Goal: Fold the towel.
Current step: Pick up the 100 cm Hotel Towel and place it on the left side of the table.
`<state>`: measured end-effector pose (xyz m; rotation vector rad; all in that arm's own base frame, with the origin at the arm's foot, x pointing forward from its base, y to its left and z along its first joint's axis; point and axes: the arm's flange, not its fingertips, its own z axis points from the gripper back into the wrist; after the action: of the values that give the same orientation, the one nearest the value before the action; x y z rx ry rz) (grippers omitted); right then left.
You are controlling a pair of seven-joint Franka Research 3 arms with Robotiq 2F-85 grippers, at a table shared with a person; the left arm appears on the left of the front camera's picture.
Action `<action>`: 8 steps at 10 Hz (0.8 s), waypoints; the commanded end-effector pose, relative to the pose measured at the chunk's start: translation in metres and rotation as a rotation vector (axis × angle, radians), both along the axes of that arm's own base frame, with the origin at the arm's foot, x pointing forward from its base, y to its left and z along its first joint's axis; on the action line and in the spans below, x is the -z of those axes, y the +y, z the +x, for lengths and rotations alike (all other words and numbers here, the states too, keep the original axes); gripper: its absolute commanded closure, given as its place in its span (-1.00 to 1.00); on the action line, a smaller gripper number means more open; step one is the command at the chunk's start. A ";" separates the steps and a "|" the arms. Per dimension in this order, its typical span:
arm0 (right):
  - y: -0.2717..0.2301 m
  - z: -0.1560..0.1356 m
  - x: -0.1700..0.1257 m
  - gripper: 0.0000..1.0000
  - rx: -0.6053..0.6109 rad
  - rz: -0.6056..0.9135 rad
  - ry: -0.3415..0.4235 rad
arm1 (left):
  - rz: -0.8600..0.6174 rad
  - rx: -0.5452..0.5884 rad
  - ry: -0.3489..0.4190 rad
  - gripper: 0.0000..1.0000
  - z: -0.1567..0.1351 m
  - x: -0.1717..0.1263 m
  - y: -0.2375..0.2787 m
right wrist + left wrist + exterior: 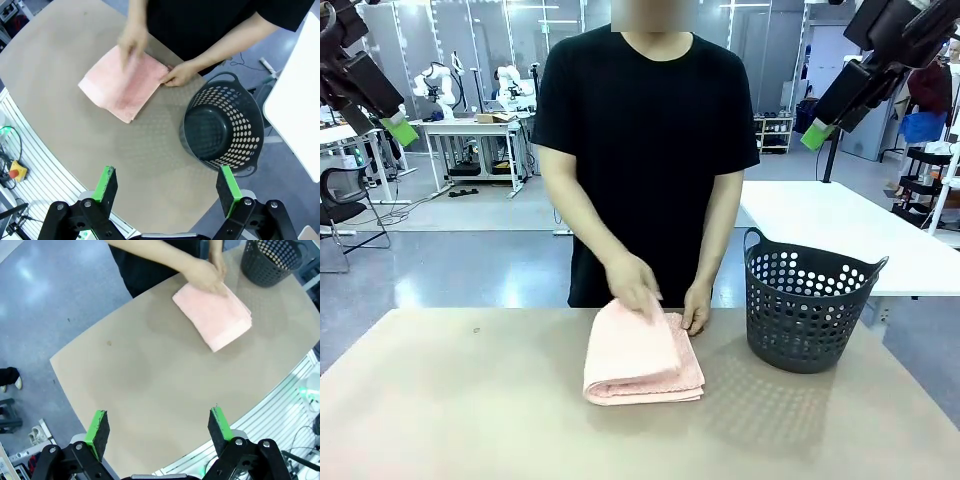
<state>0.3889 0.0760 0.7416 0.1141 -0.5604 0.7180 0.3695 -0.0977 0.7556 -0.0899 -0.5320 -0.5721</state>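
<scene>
The folded pink towel [642, 355] lies flat at mid-desk [470, 400], just in front of the person. Its long axis runs from the person toward the robot, with the stacked fold edges facing the robot. One hand [632, 283] moves over its far end; the other hand [697, 310] touches its far corner on the basket side. The dark perforated basket [805, 310] stands upright near the towel, apart from it, its bare floor showing through the open top. The left fingers [98, 429] and the right fingers [106, 185] are spread wide, high above the desk, gripping nothing.
</scene>
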 end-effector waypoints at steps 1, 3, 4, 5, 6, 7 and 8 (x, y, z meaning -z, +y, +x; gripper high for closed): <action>-0.001 0.000 0.000 -1.00 0.006 0.005 0.001 | -0.002 0.000 0.008 -1.00 0.000 -0.003 0.001; -0.001 0.000 0.000 -1.00 0.006 0.005 0.001 | -0.002 0.000 0.008 -1.00 0.000 -0.003 0.001; -0.001 0.000 0.000 -1.00 0.006 0.005 0.001 | -0.002 0.000 0.008 -1.00 0.000 -0.003 0.001; -0.001 0.000 0.000 -1.00 0.006 0.005 0.001 | -0.002 0.000 0.008 -1.00 0.000 -0.003 0.001; -0.001 0.000 0.000 -1.00 0.006 0.005 0.001 | -0.002 0.000 0.008 -1.00 0.000 -0.003 0.001; -0.001 0.000 0.000 -1.00 0.006 0.005 0.001 | -0.002 0.000 0.008 -1.00 0.000 -0.003 0.001; -0.001 0.000 0.000 -1.00 0.006 0.005 0.001 | -0.002 0.000 0.008 -1.00 0.000 -0.003 0.001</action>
<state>0.3889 0.0760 0.7416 0.1142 -0.5604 0.7180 0.3695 -0.0977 0.7556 -0.0899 -0.5320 -0.5721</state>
